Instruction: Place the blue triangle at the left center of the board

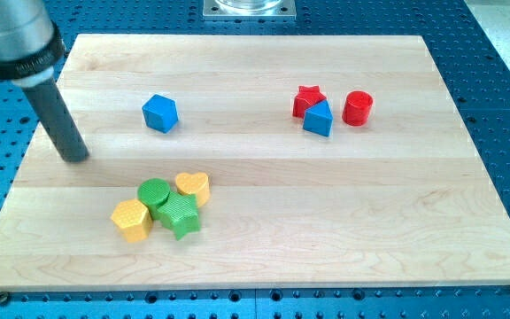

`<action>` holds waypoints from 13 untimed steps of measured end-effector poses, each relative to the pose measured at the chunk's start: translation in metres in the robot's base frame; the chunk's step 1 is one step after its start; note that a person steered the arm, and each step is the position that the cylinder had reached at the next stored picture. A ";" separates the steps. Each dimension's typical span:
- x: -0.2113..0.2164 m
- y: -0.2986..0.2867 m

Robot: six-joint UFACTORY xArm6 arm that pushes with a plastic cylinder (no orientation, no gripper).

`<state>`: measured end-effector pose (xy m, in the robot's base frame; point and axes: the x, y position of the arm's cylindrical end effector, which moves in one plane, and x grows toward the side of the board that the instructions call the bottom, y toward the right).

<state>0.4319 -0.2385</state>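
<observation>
The blue triangle [319, 118] lies at the upper right of the wooden board [343, 221], touching a red star [308, 100] just above-left of it. My tip [77, 157] rests on the board at the left centre, far to the left of the blue triangle. The rod leans up toward the view's top left corner.
A red cylinder [358, 108] stands right of the blue triangle. A blue cube-like block [160, 113] sits at upper left centre. A cluster at lower left holds a yellow hexagon [132, 220], a green cylinder [155, 194], a green star [181, 215] and a yellow heart [193, 187].
</observation>
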 end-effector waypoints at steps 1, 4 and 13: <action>-0.044 0.055; -0.039 0.217; -0.041 0.408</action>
<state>0.3909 0.1692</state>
